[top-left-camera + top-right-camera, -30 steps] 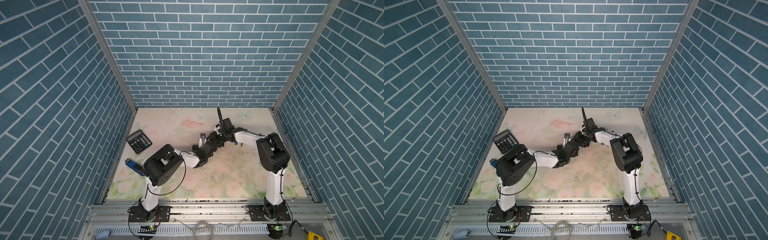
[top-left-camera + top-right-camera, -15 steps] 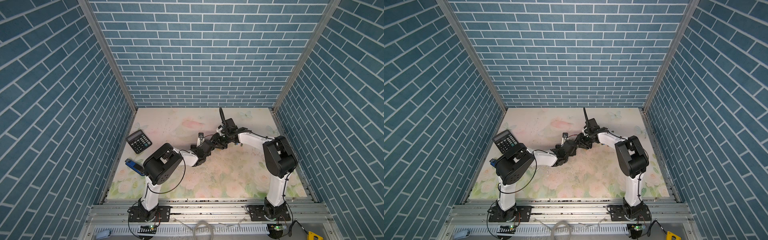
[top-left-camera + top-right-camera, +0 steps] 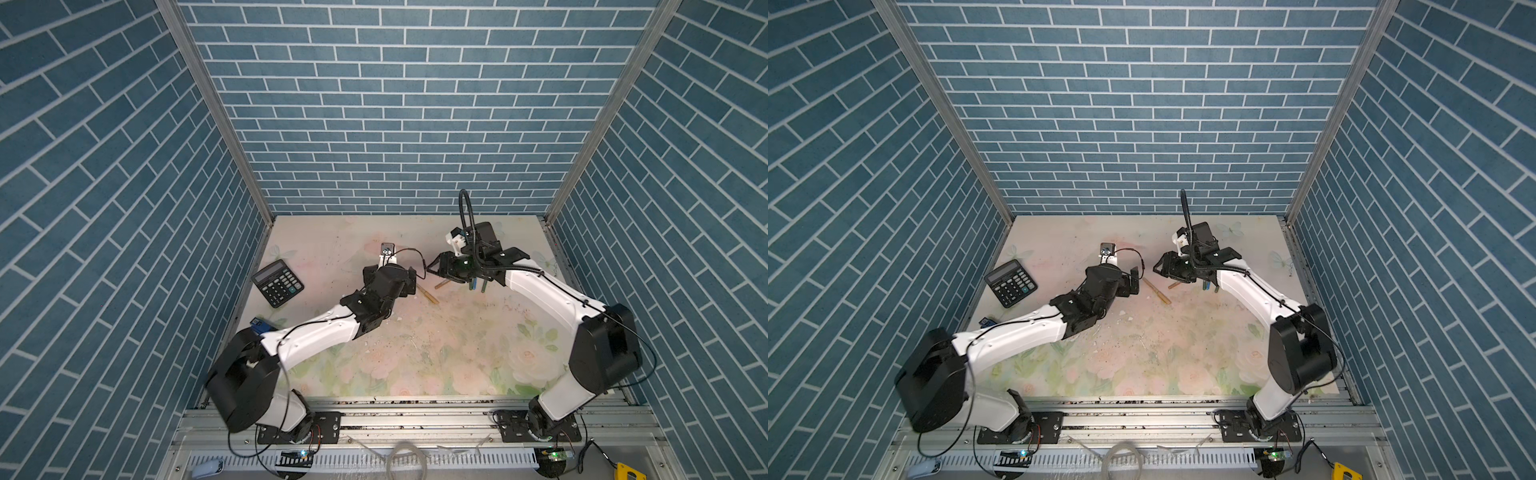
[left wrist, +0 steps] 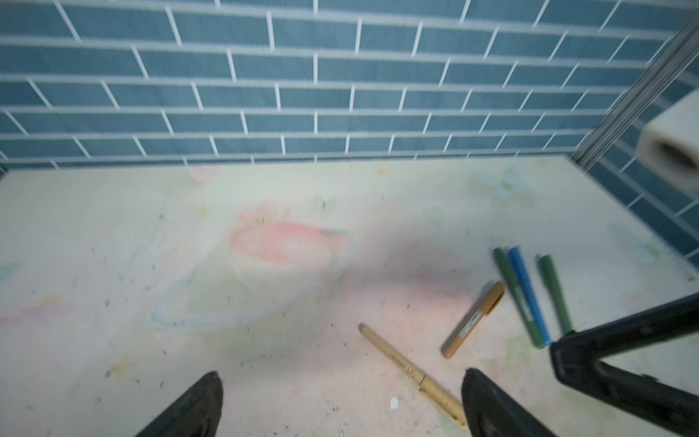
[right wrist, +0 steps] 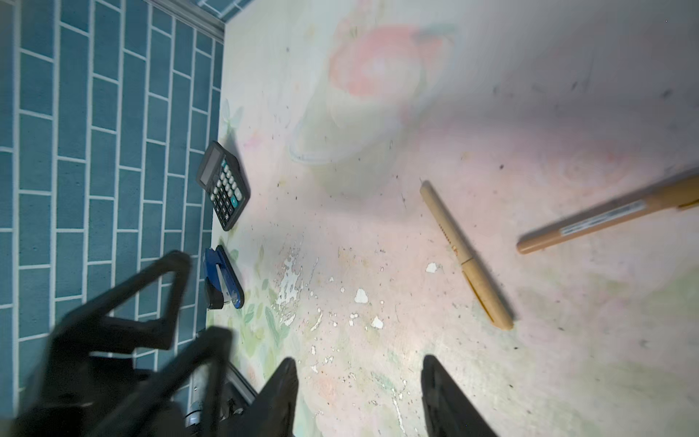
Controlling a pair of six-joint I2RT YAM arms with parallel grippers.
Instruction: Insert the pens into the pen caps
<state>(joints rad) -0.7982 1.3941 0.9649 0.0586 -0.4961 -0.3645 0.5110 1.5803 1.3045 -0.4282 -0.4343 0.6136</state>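
Here, the floral desk (image 3: 415, 357) carries everything. The left end effector (image 4: 340, 397) hovers open and empty just left of the tan pen (image 4: 410, 372), which lies flat mid-desk. The right end effector (image 5: 359, 386), fingers likewise spread with nothing between them, hangs just right of it. A calculator (image 3: 277, 283) sits at the left edge, with a stapler (image 5: 222, 278) nearer. Right of the tan pen lie a brown pen (image 4: 472, 319), then two green pens (image 4: 508, 276) with a blue pen (image 4: 524, 276) between them.

Tan-gold pen (image 4: 412, 374), blue pen (image 4: 529, 297); floral table (image 4: 113, 265), blue-brick wall (image 4: 302, 94)
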